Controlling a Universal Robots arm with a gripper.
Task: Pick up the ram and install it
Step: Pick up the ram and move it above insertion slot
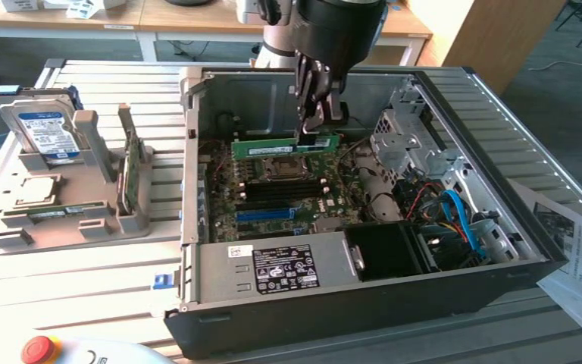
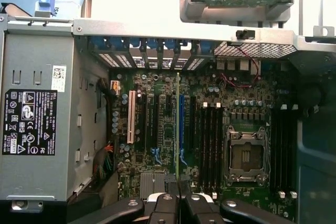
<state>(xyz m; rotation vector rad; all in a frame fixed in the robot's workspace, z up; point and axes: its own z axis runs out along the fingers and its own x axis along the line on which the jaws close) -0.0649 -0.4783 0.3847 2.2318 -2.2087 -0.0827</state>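
As end effector pinches it, ram hangs

Green ram, black tool, blue-white-labelled silver hard drive, red button, dark grey case.

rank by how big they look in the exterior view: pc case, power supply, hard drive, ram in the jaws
1. pc case
2. power supply
3. hard drive
4. ram, a thin strip

The power supply sits nearer the camera, so part of its lead over the hard drive may be nearness.
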